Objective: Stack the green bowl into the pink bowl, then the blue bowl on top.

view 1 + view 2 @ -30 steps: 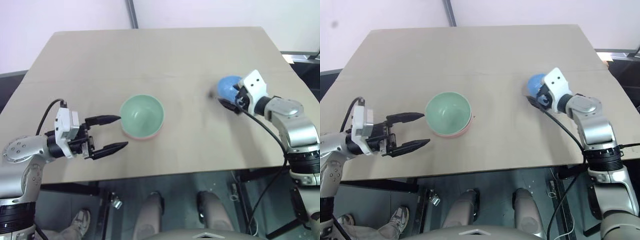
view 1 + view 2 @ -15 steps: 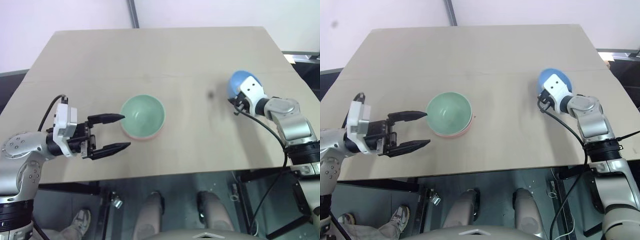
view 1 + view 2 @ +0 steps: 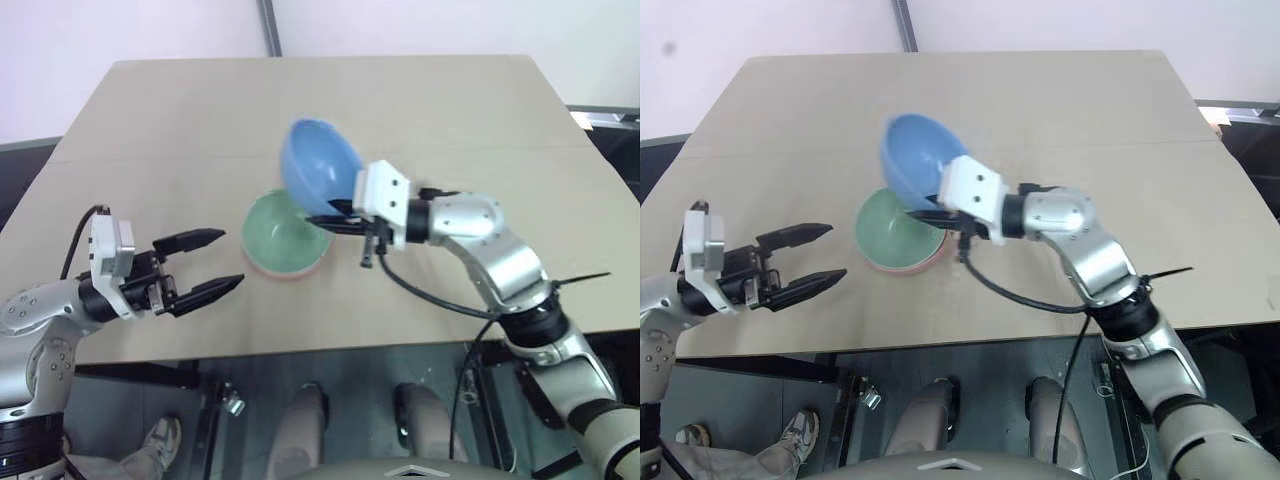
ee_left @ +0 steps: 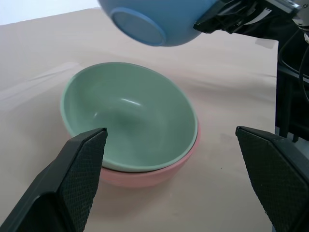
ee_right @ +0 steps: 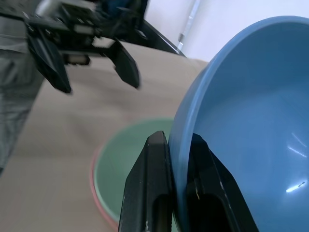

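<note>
Right wrist view: right claw (image 5: 178, 193) pinched on blue bowl (image 5: 251, 130) rim, bowl tilted, airborne above far edge of green bowl (image 3: 285, 232). Green bowl nested in pink bowl (image 4: 159, 175) on counter (image 3: 180, 120). Level blue bowl, centre over green bowl, lower, release. Left claw (image 3: 212, 263) wide, empty, beside green bowl.

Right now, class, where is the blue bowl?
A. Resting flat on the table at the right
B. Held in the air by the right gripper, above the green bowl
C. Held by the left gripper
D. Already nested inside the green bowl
B: the right gripper pinches the rim of the blue bowl, which hangs tilted above the green bowl seated in the pink bowl.
</note>
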